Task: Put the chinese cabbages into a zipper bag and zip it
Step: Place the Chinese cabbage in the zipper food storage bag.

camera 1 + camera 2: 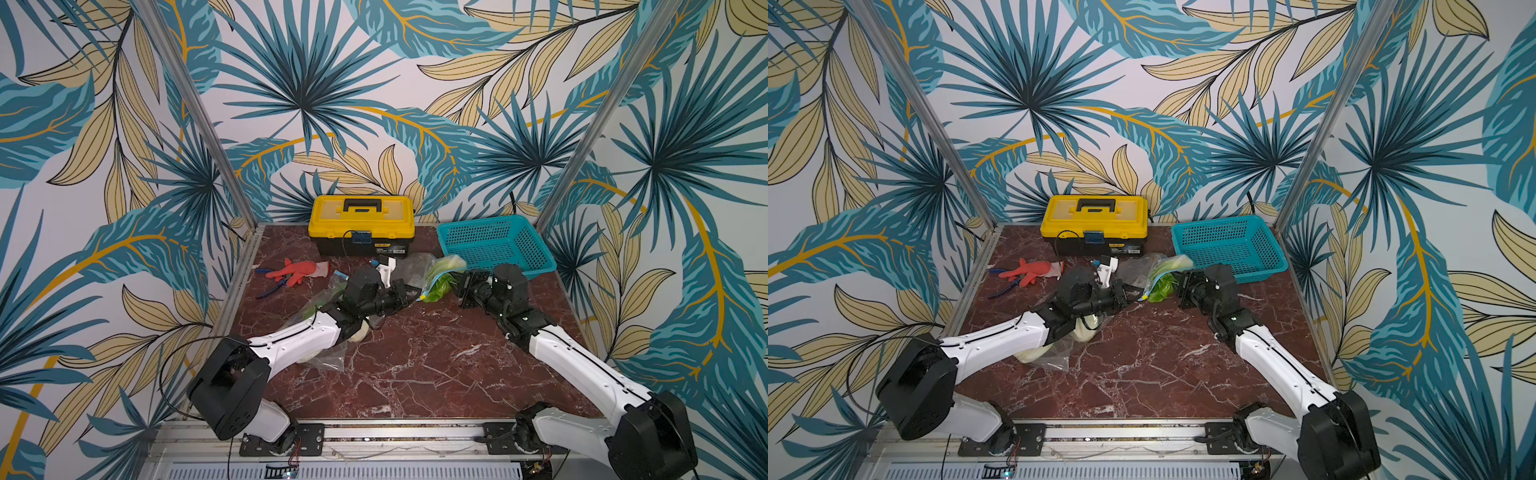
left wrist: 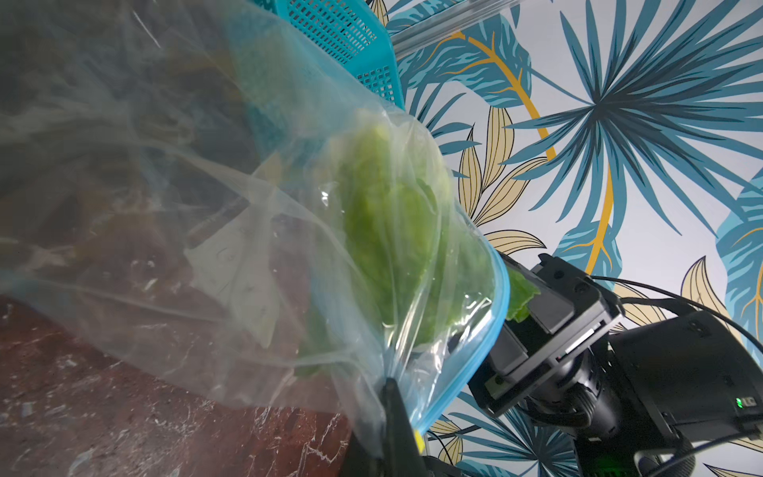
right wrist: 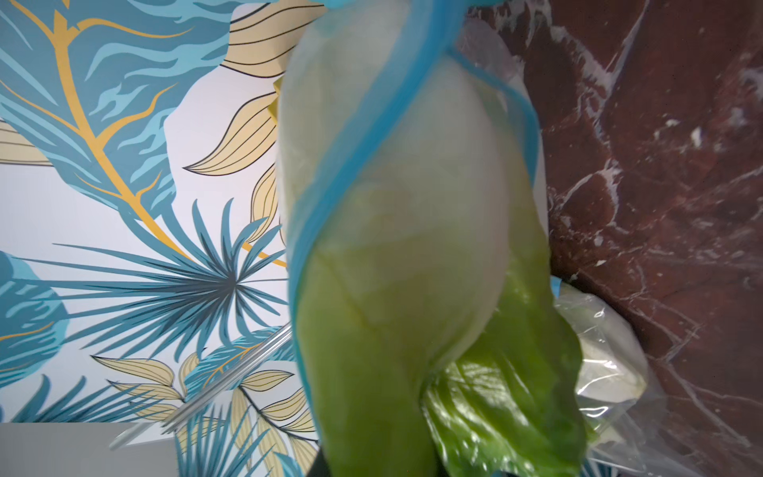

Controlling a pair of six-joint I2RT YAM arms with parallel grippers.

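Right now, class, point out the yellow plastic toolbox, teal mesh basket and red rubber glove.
Yellow plastic toolbox [image 1: 361, 218]: in a top view, on its lid.
Teal mesh basket [image 1: 488, 245]: in a top view, on its mesh floor.
Red rubber glove [image 1: 304, 268]: in a top view, on its palm.

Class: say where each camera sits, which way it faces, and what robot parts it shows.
Top views: above the bases, looking down at the table; left arm, right arm show.
Left wrist: on left arm, facing the zipper bag; left gripper, right gripper show.
Right wrist: on right arm, facing the cabbage close; no robot part clear.
Shared: zipper bag, cabbage.
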